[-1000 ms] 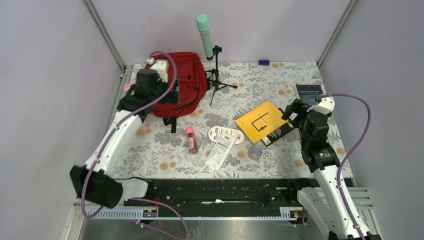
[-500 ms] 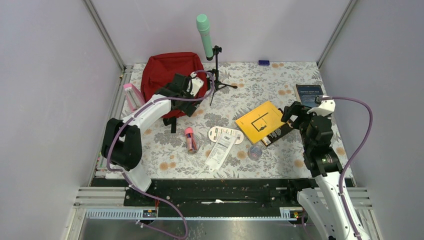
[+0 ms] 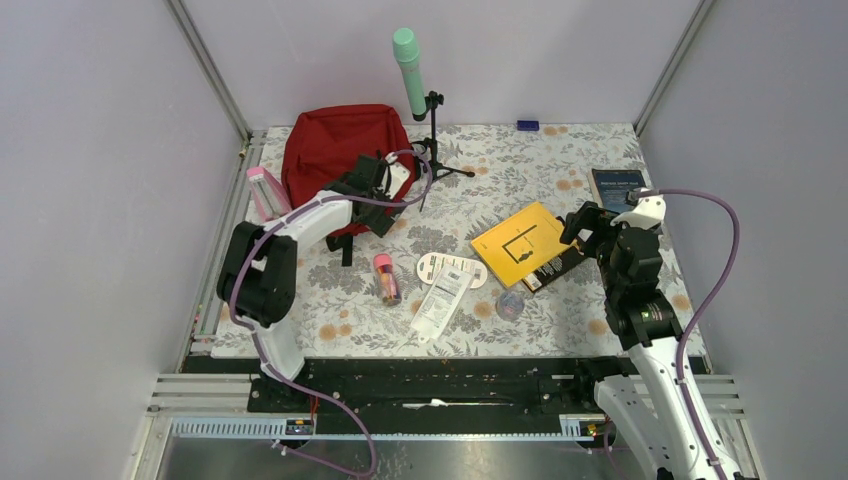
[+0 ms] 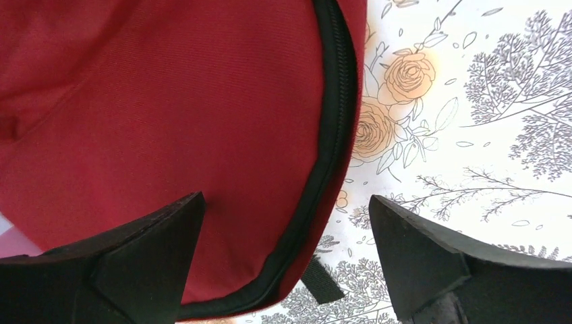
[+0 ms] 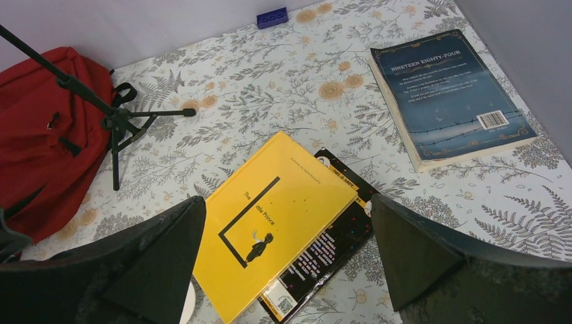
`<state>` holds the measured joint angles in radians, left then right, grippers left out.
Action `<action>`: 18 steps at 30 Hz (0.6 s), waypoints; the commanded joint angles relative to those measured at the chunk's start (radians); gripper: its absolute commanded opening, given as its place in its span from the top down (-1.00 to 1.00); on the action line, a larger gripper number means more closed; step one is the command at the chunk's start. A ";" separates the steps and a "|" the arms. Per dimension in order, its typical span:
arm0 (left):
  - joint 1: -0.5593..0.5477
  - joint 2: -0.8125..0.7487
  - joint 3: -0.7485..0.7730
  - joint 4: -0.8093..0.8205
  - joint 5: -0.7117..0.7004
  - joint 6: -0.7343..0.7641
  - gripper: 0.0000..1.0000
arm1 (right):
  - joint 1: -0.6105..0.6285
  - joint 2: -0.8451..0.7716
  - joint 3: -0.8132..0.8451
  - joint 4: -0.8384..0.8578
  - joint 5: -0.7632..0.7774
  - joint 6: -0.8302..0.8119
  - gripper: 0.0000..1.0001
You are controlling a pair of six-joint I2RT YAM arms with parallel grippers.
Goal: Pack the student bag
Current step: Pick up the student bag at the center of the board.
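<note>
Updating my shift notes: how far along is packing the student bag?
Done: nothing; the yellow book, blue book and pink tube lie on the table. In hand: left gripper, jaws open, hovers over the zipper of the closed student bag; right gripper holds nothing. Left: unzip, load everything.

The left arm point(image 3: 310, 218) is covering the student bag's point(image 3: 325, 150) five o'clock corner. In the left wrist view the bag is running off the frame at nine and twelve o'clock. The yellow book point(image 5: 280, 219) is hiding most of a black book point(image 5: 334, 246), which is peeking out at four o'clock. The small blue object point(image 3: 527, 125) at twelve o'clock is showing too small to identify.
</note>
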<state>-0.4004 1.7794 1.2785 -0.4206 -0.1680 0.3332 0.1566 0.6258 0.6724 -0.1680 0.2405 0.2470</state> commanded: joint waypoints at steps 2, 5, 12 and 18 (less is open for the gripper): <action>0.002 0.050 0.035 0.007 0.013 -0.004 -0.97 | -0.002 -0.001 0.025 0.020 -0.021 -0.013 -0.97; 0.002 0.089 0.051 0.005 -0.022 -0.014 -0.97 | -0.004 0.002 0.024 0.019 -0.025 -0.012 -0.97; 0.002 0.135 0.072 0.014 -0.148 -0.027 -0.34 | -0.003 0.001 0.023 0.021 -0.024 -0.009 -0.97; 0.002 0.132 0.043 0.052 -0.166 -0.014 0.19 | -0.003 -0.003 0.020 0.020 -0.010 -0.005 -0.97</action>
<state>-0.4011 1.9091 1.3102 -0.4118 -0.2768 0.3161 0.1566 0.6266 0.6724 -0.1680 0.2230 0.2474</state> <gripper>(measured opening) 0.521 0.988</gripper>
